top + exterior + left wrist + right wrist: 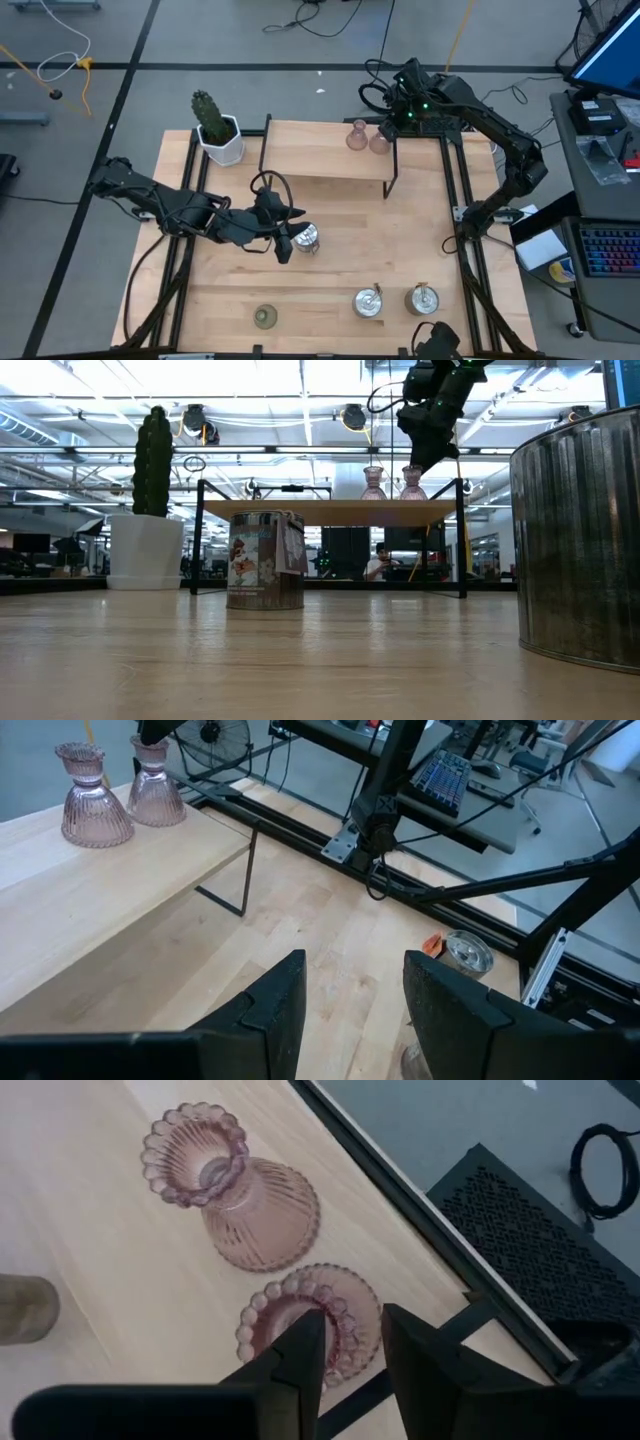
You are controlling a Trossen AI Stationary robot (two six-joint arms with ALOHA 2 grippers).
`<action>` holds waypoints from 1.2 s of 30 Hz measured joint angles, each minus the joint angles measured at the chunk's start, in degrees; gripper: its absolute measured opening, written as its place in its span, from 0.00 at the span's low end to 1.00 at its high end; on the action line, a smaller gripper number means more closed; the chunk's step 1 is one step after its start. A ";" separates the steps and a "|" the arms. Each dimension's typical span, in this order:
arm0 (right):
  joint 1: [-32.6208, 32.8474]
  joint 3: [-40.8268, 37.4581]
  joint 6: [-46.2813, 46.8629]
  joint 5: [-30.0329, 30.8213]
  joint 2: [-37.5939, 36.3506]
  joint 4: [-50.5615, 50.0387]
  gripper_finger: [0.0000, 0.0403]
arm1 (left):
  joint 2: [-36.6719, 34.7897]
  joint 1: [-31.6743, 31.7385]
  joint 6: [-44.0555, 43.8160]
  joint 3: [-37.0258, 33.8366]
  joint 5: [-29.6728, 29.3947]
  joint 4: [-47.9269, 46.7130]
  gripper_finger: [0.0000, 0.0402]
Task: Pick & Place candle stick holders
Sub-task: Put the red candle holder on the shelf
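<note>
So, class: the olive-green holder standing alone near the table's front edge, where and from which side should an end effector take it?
Grip the green holder by its narrow neck, coming straight down from above. It stands upright with its mouth up and open table all round it, so nothing blocks a vertical approach. Judging by the like-shaped pink holders, the flared base would be too wide and sloped for a sure hold.

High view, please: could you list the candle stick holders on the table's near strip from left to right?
Olive-green glass holder, the only one there.
</note>
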 joint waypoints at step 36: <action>0.55 0.00 -2.69 2.98 -1.68 4.83 0.23 | 0.00 0.00 -0.22 0.00 -0.09 0.36 0.42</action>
